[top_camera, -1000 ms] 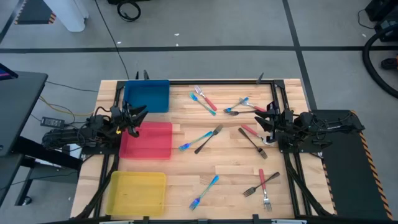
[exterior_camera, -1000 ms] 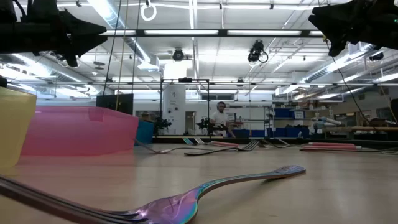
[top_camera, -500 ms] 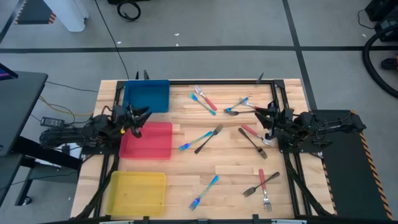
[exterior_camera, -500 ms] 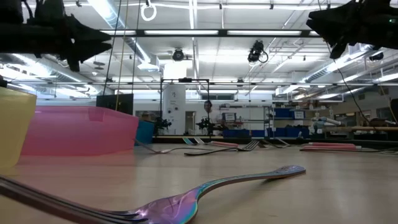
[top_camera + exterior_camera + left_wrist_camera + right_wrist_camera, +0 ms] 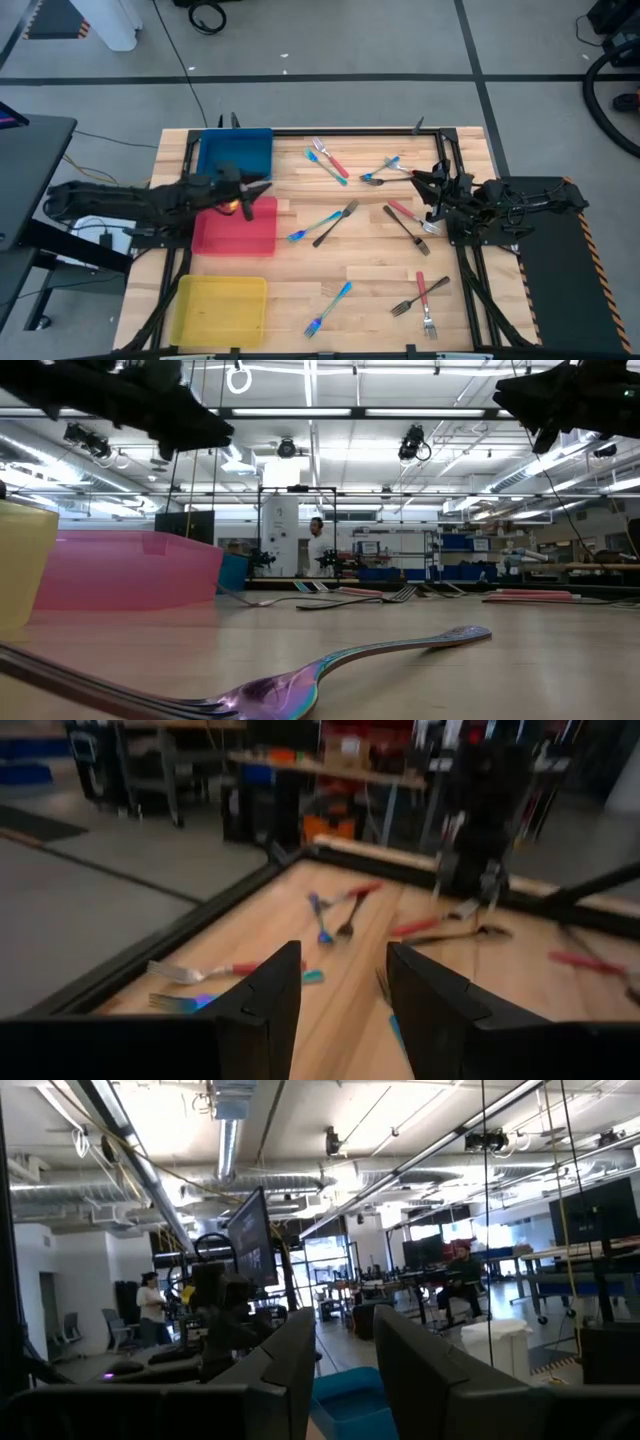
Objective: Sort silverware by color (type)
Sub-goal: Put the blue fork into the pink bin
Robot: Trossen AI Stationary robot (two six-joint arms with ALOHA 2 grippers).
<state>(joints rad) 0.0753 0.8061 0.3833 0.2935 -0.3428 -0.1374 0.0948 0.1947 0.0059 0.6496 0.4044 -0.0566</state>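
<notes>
Silverware (image 5: 334,221) looks light, stiff and flat on the tabletop (image 5: 360,270), best pinched across handles; left gripper (image 5: 252,194) and right gripper (image 5: 420,185) fingers open

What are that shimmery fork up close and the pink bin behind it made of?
The fork looks like polished metal with a rainbow, purple-blue sheen that mirrors the lights. The pink bin seems to be translucent plastic: light glows through its smooth walls. Neither is certain from looks alone.
</notes>
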